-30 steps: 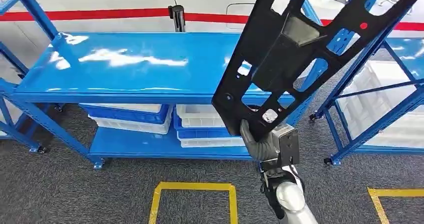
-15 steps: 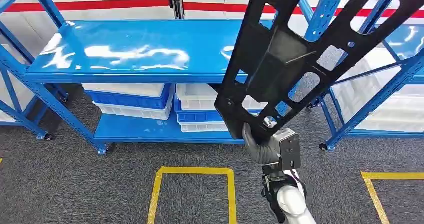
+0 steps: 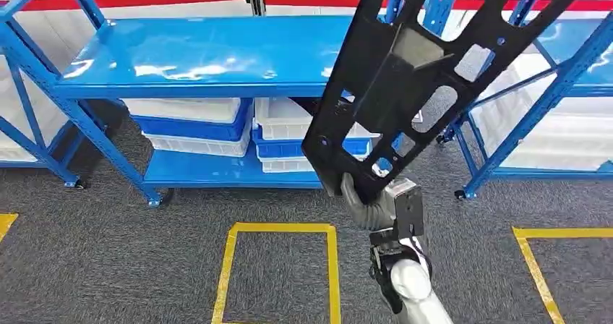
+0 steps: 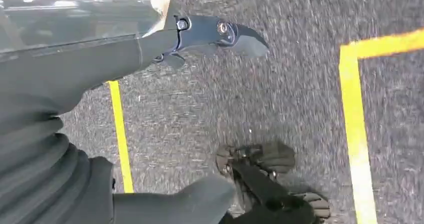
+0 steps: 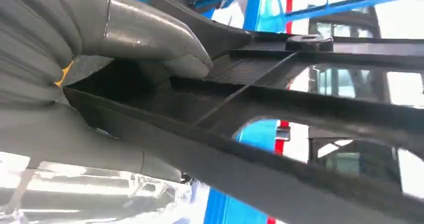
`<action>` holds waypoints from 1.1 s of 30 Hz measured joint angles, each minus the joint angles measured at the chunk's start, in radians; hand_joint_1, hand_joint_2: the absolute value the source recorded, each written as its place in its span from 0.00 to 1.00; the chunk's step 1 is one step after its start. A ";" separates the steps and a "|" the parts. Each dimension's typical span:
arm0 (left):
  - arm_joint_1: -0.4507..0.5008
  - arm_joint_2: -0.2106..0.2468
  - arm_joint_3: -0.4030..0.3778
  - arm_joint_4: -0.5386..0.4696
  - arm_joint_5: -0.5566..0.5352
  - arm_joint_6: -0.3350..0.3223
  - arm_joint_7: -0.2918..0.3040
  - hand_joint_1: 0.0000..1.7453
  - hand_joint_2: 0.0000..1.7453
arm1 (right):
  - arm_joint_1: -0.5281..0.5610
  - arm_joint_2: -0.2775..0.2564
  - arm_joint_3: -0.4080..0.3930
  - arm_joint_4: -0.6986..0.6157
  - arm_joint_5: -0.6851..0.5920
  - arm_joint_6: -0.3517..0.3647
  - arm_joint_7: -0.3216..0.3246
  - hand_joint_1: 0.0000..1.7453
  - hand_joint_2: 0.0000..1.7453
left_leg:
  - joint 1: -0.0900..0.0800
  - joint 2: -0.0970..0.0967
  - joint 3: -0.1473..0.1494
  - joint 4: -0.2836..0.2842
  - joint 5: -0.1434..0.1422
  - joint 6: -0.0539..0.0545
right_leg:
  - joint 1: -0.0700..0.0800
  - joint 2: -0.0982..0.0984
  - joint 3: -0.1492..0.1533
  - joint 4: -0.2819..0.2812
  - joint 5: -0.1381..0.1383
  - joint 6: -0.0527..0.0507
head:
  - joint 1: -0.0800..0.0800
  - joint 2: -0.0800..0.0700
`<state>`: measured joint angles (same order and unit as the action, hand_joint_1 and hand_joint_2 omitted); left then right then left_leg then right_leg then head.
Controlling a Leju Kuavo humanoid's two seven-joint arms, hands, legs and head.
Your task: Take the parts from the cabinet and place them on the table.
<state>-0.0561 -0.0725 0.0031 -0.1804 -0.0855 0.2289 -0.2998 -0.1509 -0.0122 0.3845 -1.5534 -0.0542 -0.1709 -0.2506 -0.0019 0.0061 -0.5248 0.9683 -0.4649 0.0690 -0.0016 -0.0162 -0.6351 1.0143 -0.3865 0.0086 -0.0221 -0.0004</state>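
The right robot hand (image 3: 370, 207) is clenched on the lower end of a large black part (image 3: 426, 71). In the right wrist view the grey thumb (image 5: 150, 34) presses on the ribbed inner face of the part (image 5: 280, 114) while the rest of the hand wraps the edge beneath it. The part is a flat frame with many cut-outs and a raised block near its middle. Its long axis runs steeply up and away from the right robot hand, leaning toward the robot's right, so its far end passes out of the head view's top edge. Its broad face is turned toward the camera.

The left robot hand (image 4: 150, 49) hangs low over the grey carpet (image 4: 280, 94); it holds nothing, its dark fingers (image 4: 220, 34) stretched out and apart from the thumb (image 4: 185, 201), with yellow floor tape (image 4: 354, 129) below.

Behind the part stands a blue rack (image 3: 195, 56); the part is in front of the rack's right end and above its level, touching nothing but the hand. White and blue bins (image 3: 195, 125) sit on the rack's lower shelf. A second blue rack (image 3: 556, 92) stands to the right of the first, also behind the part. On the carpet in front of the first rack is a yellow tape square (image 3: 278, 273), just left of the right arm (image 3: 412, 291).
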 joint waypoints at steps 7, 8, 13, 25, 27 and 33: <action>-0.001 -0.002 0.000 0.000 0.002 0.001 -0.004 0.00 1.00 | -0.013 -0.005 0.008 0.034 -0.021 0.030 -0.030 1.00 1.00 | 0.014 0.008 -0.135 -0.010 0.124 -0.021 | -0.029 0.011 -0.014 0.280 -0.159 0.034 | 0.010 0.000; 0.000 -0.003 0.000 0.000 0.002 0.001 -0.005 0.00 1.00 | -0.013 -0.005 0.010 0.037 -0.022 0.030 -0.037 1.00 1.00 | 0.020 0.008 -0.161 -0.007 0.141 -0.031 | -0.035 0.011 0.027 0.245 -0.126 0.056 | 0.010 0.000; 0.005 0.002 0.003 -0.001 0.003 0.003 -0.012 0.00 1.00 | -0.027 0.001 0.023 0.048 -0.014 0.030 -0.050 1.00 1.00 | 0.020 0.006 -0.228 0.046 0.202 -0.061 | -0.044 0.016 0.198 0.010 -0.219 0.048 | 0.006 0.000; 0.004 0.004 0.003 0.001 0.002 0.000 -0.013 0.00 1.00 | -0.007 0.003 0.040 0.053 -0.001 0.027 -0.061 1.00 1.00 | 0.016 -0.013 -0.072 0.155 -0.021 -0.022 | -0.003 0.006 0.028 0.042 -0.083 -0.006 | 0.001 0.000; 0.003 0.003 0.004 0.000 0.002 0.000 -0.016 0.00 1.00 | -0.008 0.004 0.040 0.048 0.002 0.026 -0.066 1.00 1.00 | 0.007 -0.012 -0.030 0.088 -0.048 -0.023 | -0.008 0.003 0.023 0.034 -0.066 0.008 | 0.003 0.000; 0.004 0.005 0.005 0.000 0.001 0.000 -0.040 0.00 1.00 | -0.018 0.009 0.052 0.054 0.053 0.023 -0.093 1.00 1.00 | 0.002 -0.004 -0.046 0.020 0.026 0.002 | -0.010 0.009 -0.028 0.131 -0.154 0.002 | 0.007 0.000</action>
<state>-0.0518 -0.0675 0.0080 -0.1801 -0.0847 0.2293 -0.3395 -0.1687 -0.0031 0.4360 -1.4996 -0.0007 -0.1476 -0.3434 0.0001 0.0020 -0.5705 0.9881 -0.4390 0.0709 -0.0114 -0.0070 -0.6636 1.1455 -0.5409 0.0105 -0.0149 -0.0004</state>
